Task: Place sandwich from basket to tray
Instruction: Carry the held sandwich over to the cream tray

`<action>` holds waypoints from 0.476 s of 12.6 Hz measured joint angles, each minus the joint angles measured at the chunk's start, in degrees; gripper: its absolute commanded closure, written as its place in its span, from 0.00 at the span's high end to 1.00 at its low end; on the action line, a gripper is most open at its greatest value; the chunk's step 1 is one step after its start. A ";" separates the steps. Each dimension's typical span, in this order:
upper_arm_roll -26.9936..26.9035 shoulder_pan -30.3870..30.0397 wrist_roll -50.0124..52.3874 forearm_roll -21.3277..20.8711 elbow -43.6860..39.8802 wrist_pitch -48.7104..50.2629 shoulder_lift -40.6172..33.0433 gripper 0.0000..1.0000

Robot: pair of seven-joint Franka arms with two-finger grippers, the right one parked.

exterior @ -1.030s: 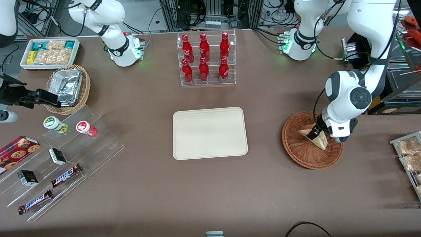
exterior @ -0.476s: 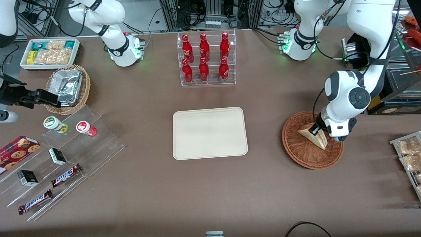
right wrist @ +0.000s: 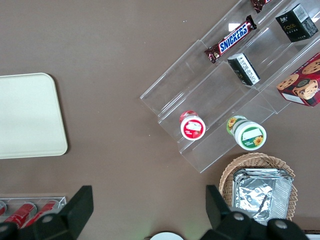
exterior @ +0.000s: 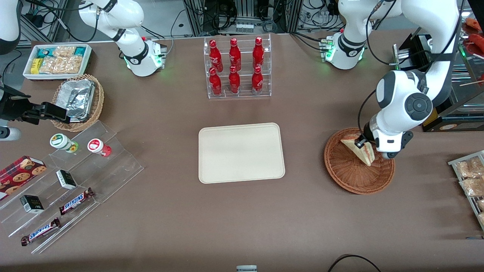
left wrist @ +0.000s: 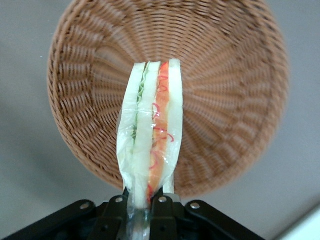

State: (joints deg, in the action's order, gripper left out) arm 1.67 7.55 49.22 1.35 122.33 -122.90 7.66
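A: What is seen on the brown table (exterior: 170, 211)?
B: A cream rectangular tray (exterior: 241, 152), bare, and a reddish-brown wicker basket (exterior: 346, 172).

A: And the triangular wrapped sandwich (left wrist: 152, 135)?
B: It is clamped by the end effector (left wrist: 145, 201), above the basket.

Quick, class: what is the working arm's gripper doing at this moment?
Gripper: shut on the sandwich, holding it above the basket.
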 measured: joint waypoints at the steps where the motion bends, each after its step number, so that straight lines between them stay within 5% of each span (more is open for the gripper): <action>1: 0.06 1.48 0.00 0.00 -2.50 2.55 0.21 0.00; 6: 0.26 10.89 0.01 0.01 -10.60 6.77 5.24 0.00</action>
State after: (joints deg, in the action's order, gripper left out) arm 1.93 18.44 49.23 1.35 111.73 -116.13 12.90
